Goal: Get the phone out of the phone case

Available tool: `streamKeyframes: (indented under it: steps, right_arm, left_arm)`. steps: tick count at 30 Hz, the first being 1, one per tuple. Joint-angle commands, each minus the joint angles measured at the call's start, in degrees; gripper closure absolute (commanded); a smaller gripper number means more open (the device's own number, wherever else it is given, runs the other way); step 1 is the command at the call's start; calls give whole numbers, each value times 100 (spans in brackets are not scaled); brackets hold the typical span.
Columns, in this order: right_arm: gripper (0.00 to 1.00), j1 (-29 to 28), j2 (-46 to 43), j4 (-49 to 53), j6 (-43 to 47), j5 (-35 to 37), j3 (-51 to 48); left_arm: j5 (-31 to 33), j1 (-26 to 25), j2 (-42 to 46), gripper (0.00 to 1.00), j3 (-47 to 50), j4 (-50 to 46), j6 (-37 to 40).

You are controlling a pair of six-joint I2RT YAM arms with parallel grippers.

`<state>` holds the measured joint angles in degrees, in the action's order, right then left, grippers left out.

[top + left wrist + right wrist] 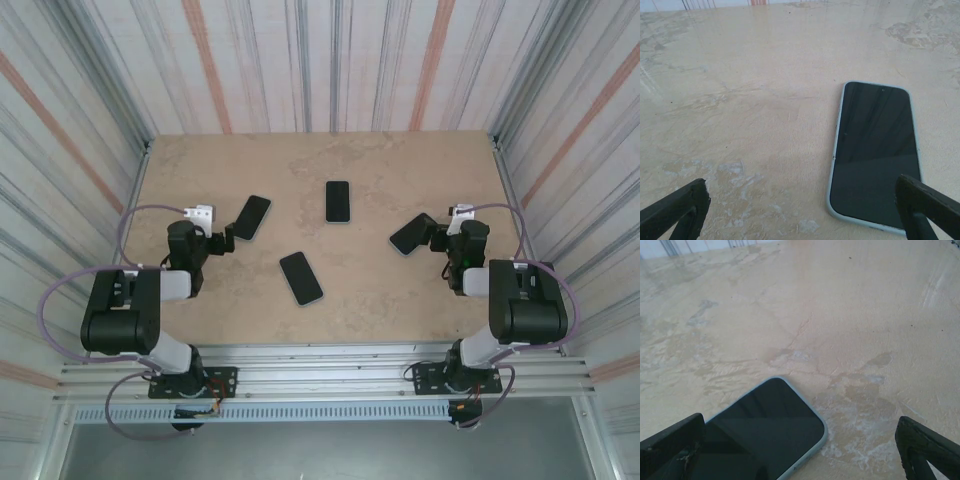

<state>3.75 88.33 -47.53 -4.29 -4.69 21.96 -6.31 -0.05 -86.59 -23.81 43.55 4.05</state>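
A beige, marbled worktop (400, 300); striped corrugated walls (330, 60) enclose three sides; a metal rail (330, 365) lines the near edge.

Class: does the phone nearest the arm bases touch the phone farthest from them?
Apart. The top view shows bare table between the near phone and the far phone.
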Motion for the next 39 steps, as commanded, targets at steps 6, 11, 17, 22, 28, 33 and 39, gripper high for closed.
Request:
streamKeyframes:
  steps: [6,11,17,22,28,33,39]
  right_arm:
    - [1,-16,26,22,-70,56,79]
    - [1,-14,35,32,-79,48,90]
    - [1,9,28,25,-89,27,91]
    - [1,6,-212,272,-90,8,142]
    - [1,8,-1188,1591,24,-337,496]
    - [1,9,-1800,2380,-113,-730,793]
    - [1,-175,-2214,3670,-142,-1342,1356]
  left_arm:
    - [71,19,10,1,17,145,-36]
    - [79,15,10,1,17,145,-41]
    - [68,19,-7,1,7,124,-41]
    - [-41,16,40,1,-23,90,-9]
    - [329,-197,651,1,-867,-1793,131]
    - [389,-234,1214,1,-1622,-3211,-365]
    - [140,-555,1345,1,-2606,-4814,-354]
